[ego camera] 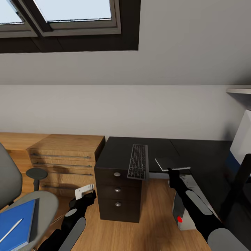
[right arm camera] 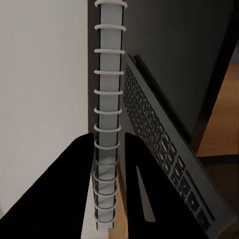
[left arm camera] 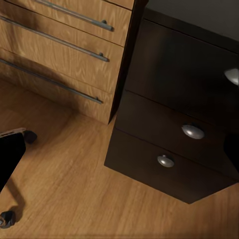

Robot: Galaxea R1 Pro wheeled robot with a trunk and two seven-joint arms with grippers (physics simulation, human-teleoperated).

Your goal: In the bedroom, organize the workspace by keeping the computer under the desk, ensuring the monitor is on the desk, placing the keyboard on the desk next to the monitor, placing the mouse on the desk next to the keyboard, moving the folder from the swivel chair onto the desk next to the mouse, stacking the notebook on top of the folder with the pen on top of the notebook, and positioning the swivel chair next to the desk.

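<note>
My right gripper [ego camera: 173, 171] [right arm camera: 107, 149] is shut on the spine edge of the grey spiral-bound notebook [ego camera: 167, 162] [right arm camera: 106, 99], holding it just over the front edge of the black desk [ego camera: 205, 153]. The dark keyboard [ego camera: 138, 161] [right arm camera: 164, 149] lies lengthwise on the desk's drawer end, overhanging the front. The computer [ego camera: 181, 209], with its red light, stands on the floor under the desk. The monitor [ego camera: 243, 137] shows its white back at the right edge. At lower left, the swivel chair [ego camera: 45, 205] carries the blue folder [ego camera: 15, 225] with the pen [ego camera: 10, 230] on it. My left gripper [ego camera: 85, 195] hangs open near the chair.
A light-wood drawer unit [ego camera: 64, 157] [left arm camera: 64, 50] stands left of the black desk drawers [ego camera: 118, 190] [left arm camera: 184, 129]. A chair castor [left arm camera: 7, 217] rests on the wood floor. Sloped walls and skylights [ego camera: 69, 14] rise behind.
</note>
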